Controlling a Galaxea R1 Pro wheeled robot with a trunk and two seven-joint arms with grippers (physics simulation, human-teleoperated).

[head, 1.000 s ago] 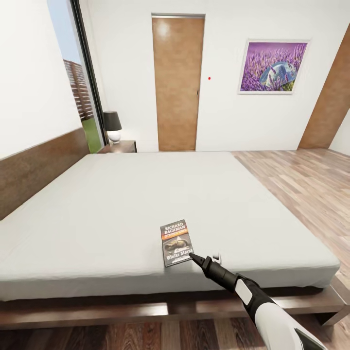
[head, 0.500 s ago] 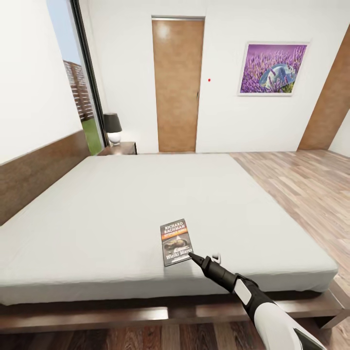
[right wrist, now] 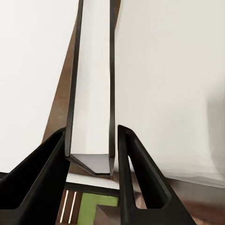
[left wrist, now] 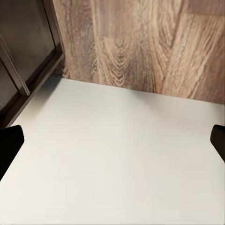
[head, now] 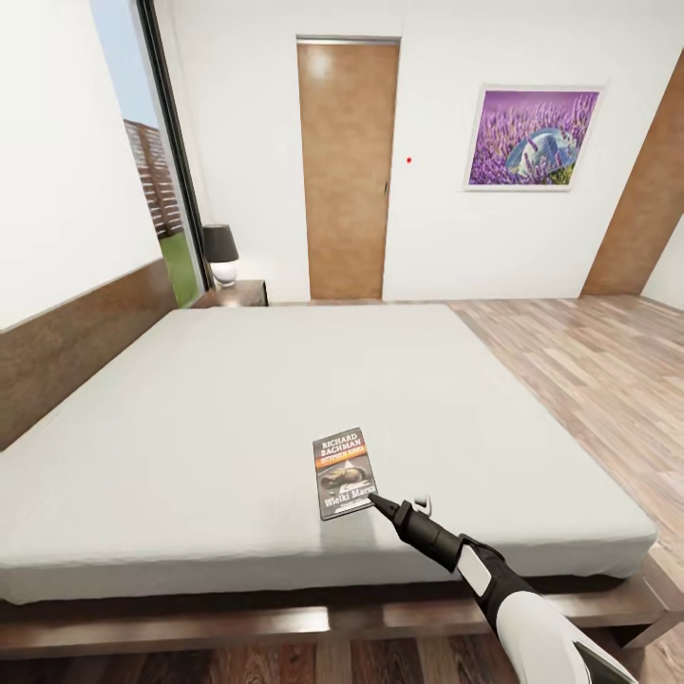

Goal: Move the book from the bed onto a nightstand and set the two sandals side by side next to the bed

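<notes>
The book (head: 343, 472) is held above the off-white bed (head: 285, 399) near its front edge, its dark cover and orange band facing up. My right gripper (head: 372, 499) holds the book's near right corner. In the right wrist view its dark fingers (right wrist: 44, 178) stand close on either side of a thin white slab with dark edges, the book (right wrist: 92, 108) seen end-on. My left gripper (left wrist: 112, 140) is open facing a plain white surface that meets the wood floor, its fingertips (left wrist: 9, 140) far apart. The nightstand (head: 237, 290) stands at the bed's far left corner. The sandals are out of view.
A black-shaded lamp (head: 219, 249) stands on the nightstand beside the tall window (head: 142, 152). A brown door (head: 347, 171) and a lavender picture (head: 532, 138) are on the far wall. Wood-plank floor (head: 589, 370) runs along the bed's right side. The headboard (head: 76, 342) lines the left.
The whole picture has slid down a little, so the camera moved. The right arm and the book keep the same place relative to each other.
</notes>
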